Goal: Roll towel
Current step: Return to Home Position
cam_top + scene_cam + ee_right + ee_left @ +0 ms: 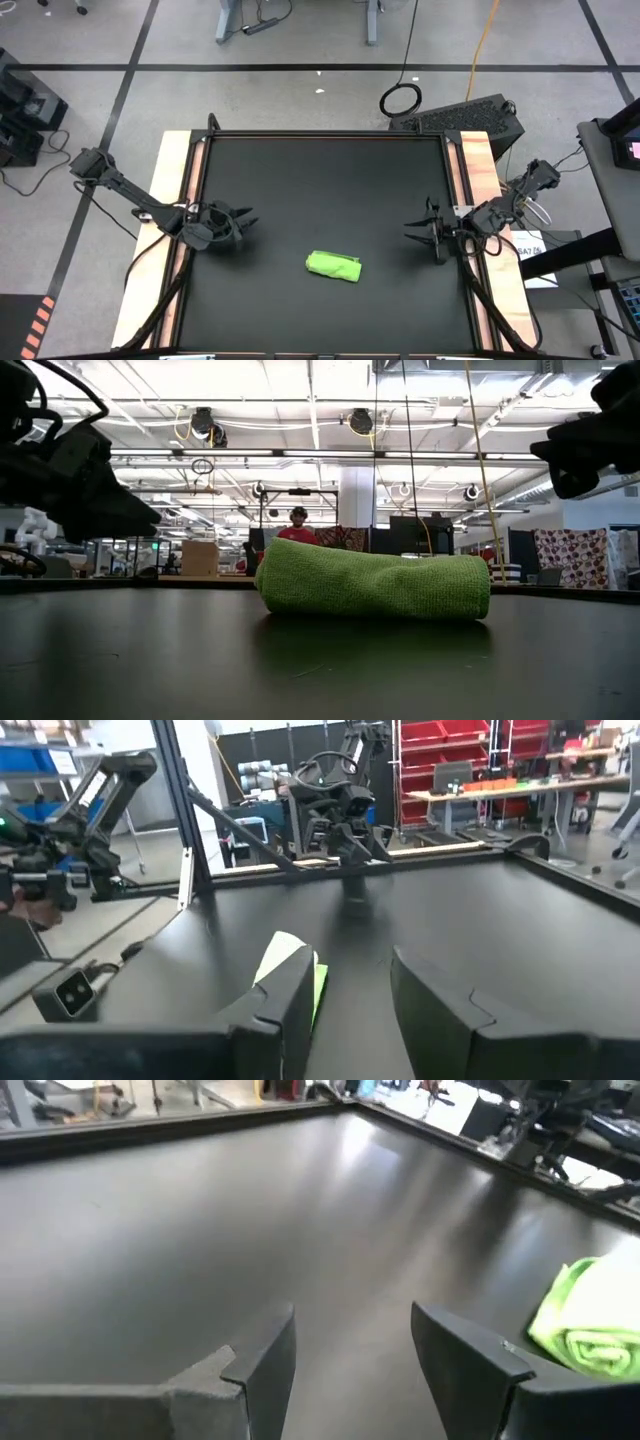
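Towel (333,266) lies rolled on the bench (320,170), seemingly finished; hence left gripper (246,224) and right gripper (414,231) stand clear, fingers spread, empty.

Bright ceiling lights (330,385) glare across the table (360,1160).

The left arm (125,185) is stretched in from the left side and bent at the elbow, with the wrist held low. The left gripper (246,222) is pointed inward toward the middle, and its two fingers (265,1365) are spread apart. The right arm (505,200) is brought in from the right side in a mirrored pose, also bent and held low. The right gripper (415,230) is aimed back at the left one, level with it and well apart from it. Its fingers (290,995) are likewise parted.
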{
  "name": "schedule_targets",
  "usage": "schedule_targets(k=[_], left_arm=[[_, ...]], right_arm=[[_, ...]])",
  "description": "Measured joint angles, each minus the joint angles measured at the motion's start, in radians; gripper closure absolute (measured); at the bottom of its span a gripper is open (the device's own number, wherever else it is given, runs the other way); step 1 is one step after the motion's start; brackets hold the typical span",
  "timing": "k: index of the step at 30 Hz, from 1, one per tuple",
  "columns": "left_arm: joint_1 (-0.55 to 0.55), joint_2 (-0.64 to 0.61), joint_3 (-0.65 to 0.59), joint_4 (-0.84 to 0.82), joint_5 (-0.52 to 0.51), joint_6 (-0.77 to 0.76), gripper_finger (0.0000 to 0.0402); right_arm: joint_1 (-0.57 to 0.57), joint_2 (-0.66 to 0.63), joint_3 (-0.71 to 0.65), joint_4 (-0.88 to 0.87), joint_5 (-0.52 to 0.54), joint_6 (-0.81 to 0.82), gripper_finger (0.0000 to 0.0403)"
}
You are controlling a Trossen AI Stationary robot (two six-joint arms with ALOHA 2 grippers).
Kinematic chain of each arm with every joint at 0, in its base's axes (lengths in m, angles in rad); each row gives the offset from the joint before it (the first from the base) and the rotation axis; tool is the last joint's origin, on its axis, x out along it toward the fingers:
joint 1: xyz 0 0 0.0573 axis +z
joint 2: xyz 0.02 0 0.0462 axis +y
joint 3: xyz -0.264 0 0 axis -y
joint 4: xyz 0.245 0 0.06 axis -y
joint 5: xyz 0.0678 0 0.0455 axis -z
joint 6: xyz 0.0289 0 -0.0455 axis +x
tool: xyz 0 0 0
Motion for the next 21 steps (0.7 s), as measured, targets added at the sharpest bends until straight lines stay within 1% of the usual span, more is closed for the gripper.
schedule_targets(k=[3,10,17,21], left_arm=[[0.000,0.000,0.000,-0.001,-0.022,0.033,0.0198],[0.000,0.000,-0.001,-0.025,-0.021,0.051,0.0198],[0.001,0.000,-0.001,-0.028,-0.022,0.138,0.0198],[0.001,0.000,-0.001,-0.027,-0.023,0.143,0.0198]], right_arm=[[0.000,0.000,0.000,0.000,0.000,-0.034,0.0278],[0.000,0.002,0.000,0.000,0.000,-0.075,0.0278],[0.000,0.002,0.000,0.000,0.000,-0.078,0.0278],[0.000,0.002,0.000,0.000,0.000,-0.078,0.0278]])
